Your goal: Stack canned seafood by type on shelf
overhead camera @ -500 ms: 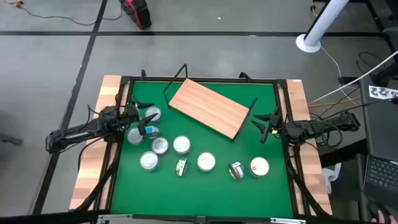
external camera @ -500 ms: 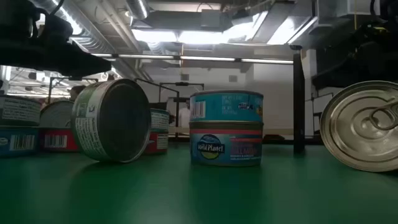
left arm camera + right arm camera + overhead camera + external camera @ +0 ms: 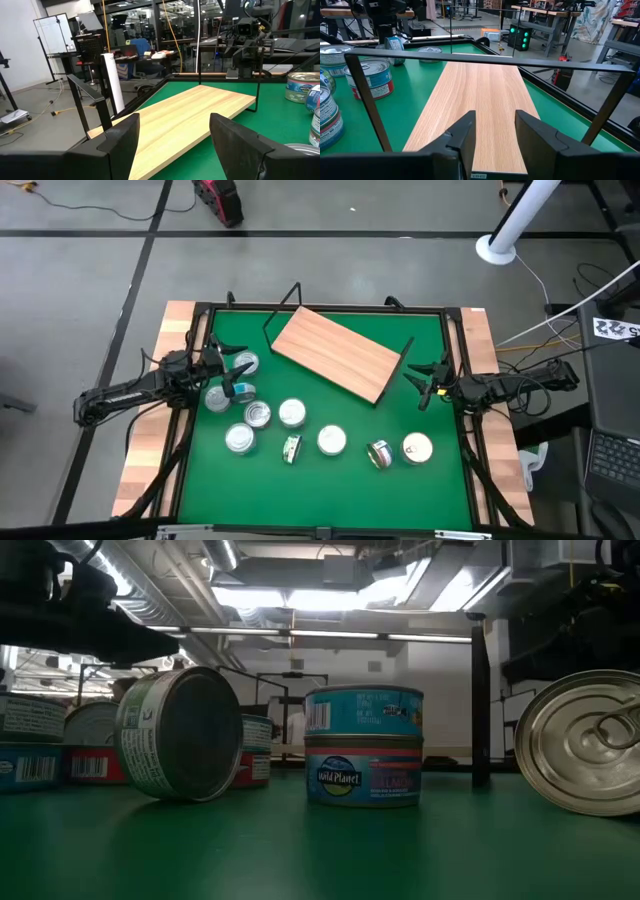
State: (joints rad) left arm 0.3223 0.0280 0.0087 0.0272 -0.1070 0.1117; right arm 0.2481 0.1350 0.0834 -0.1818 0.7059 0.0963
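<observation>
- Nothing has shifted in the last half-second: the tins (image 3: 292, 413) lie where they were along the counter's (image 3: 330, 480) near side, none on the shelf.
- The left gripper (image 3: 240, 376) remains spread, empty, beside the leftmost tins.
- The right gripper (image 3: 425, 384) waits parted, empty.
- The shelf (image 3: 338, 353) sits askew farther back; stacking hasn't started.

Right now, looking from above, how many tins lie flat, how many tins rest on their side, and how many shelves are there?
Tins lying flat: 7 (one at the left edge is partly hidden)
Tins on their side: 3
Shelf: 1
Total: 11
</observation>
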